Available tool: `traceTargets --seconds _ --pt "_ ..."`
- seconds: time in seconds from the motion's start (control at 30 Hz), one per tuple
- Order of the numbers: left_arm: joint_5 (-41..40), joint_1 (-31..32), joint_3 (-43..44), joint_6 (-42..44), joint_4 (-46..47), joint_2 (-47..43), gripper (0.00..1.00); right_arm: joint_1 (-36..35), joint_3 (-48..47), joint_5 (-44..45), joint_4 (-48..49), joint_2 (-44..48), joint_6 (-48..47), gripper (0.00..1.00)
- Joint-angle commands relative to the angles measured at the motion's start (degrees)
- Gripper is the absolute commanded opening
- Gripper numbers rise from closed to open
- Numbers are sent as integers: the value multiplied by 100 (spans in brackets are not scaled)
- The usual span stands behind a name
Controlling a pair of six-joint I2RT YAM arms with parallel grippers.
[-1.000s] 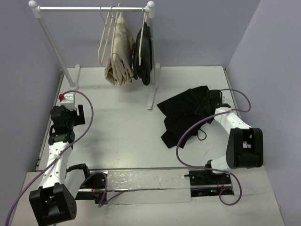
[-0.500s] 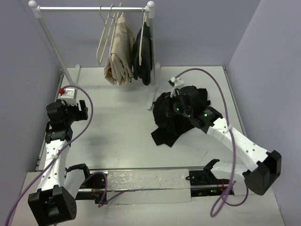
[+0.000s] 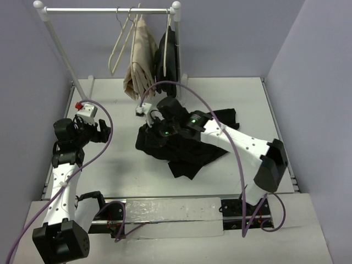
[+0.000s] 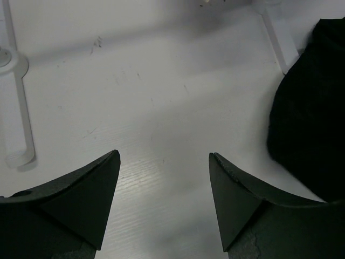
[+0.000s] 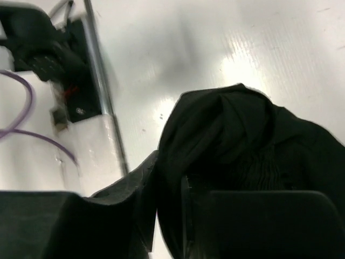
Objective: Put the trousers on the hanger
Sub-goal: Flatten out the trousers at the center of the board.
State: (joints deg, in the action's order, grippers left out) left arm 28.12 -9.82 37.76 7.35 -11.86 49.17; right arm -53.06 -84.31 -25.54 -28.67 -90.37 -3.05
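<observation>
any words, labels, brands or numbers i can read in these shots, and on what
None can be read: no words, numbers or logos show on the trousers, the clothes rack, the left arm or the right arm. Its green dots are lights, not text.

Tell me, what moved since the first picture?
The right gripper reached over, pinched the black trousers and dragged them left, toward the middle of the table. The left gripper turned slightly right, open and empty. The rack and its hanging clothes stayed put.
</observation>
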Motion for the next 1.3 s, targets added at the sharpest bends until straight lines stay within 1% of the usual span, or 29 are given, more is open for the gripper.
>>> traceTargets --seconds 0.0,0.03,0.1,0.13,0.17,0.2,0.23,0.27,0.33,0.4,0.43,0.47,0.5,0.53,0.57,0.6,0.63,0.67,0.7,0.73,0.77,0.8,0.83,0.87,0.93,0.97,1.07,1.17,1.27 --pt "615 33 189 257 69 -109 76 -214 -639 64 -350 -288 -460 30" --pt "703 42 179 310 70 -109 76 -205 -682 145 -385 -410 -442 41" --pt "931 51 92 389 122 -109 77 -214 -718 486 -429 -447 -346 55" --pt "993 60 65 416 131 -100 77 -222 -675 645 -403 -394 -293 59" --pt "1046 68 30 451 131 -74 77 -214 -474 803 -264 -220 -206 64" --pt "1186 77 -22 495 122 -57 81 -214 -333 962 -158 -88 -179 73" --pt "1248 86 -58 538 114 -39 82 -214 -166 1276 -44 62 -144 100" --pt "1292 112 -84 609 113 22 84 -196 149 1401 149 350 -56 100" --pt "1302 165 -128 670 61 101 84 -144 449 1734 299 624 137 100" --pt "1196 323 -32 854 -175 312 85 137 968 1824 537 1064 690 100" --pt "1013 384 3 942 -255 461 84 294 1413 1807 720 1213 866 99" --pt "855 472 38 1004 -308 523 83 461 1679 1807 826 1371 1259 98" --pt "679 682 65 1013 -404 585 81 863 1916 1842 906 1703 1489 93" --pt "521 805 82 1048 -466 646 80 1059 2171 1903 994 1881 1683 90" --pt "345 1146 109 1171 -545 777 80 1252 2635 2060 1108 2048 2085 85" --pt "274 1332 179 1215 -624 848 78 1654 2831 2166 1144 2354 2272 78" --pt "169 1508 214 1216 -686 910 78 1832 3033 2298 1153 2470 2439 75" --pt "-50 1867 232 1190 -686 1015 78 2017 3357 2456 1144 2576 2754 72" --pt "-157 2053 293 1198 -695 1085 79 2227 3491 2483 1126 2664 2940 66" --pt "-253 2211 302 1233 -704 1138 79 2639 3622 2501 1100 2778 3090 63" --pt "-385 2500 320 1338 -669 1278 80 2843 3841 2519 1039 2796 3387 59" --pt "-447 2625 311 1408 -634 1367 83 3045 3922 2519 995 2805 3529 58" --pt "-491 2722 294 1531 -564 1533 84 3439 4053 2510 864 2762 3731 59" --pt "-561 2871 259 1602 -363 1621 86 3616 4098 2527 784 2709 3811 63" --pt "-588 2968 250 1829 -151 1884 90 4055 4151 2545 609 2551 3952 71" --pt "-623 3065 258 1892 24 1964 93 4162 4168 2545 590 2490 3970 78" --pt "-746 3223 250 2199 253 2307 95 4426 4116 2641 704 2209 3979 88" --pt "-966 3294 249 2481 552 2650 98 4585 3932 2598 783 1762 3961 89" --pt "-1142 3294 364 2569 658 2940 97 4751 3870 2589 959 1261 4014 89"
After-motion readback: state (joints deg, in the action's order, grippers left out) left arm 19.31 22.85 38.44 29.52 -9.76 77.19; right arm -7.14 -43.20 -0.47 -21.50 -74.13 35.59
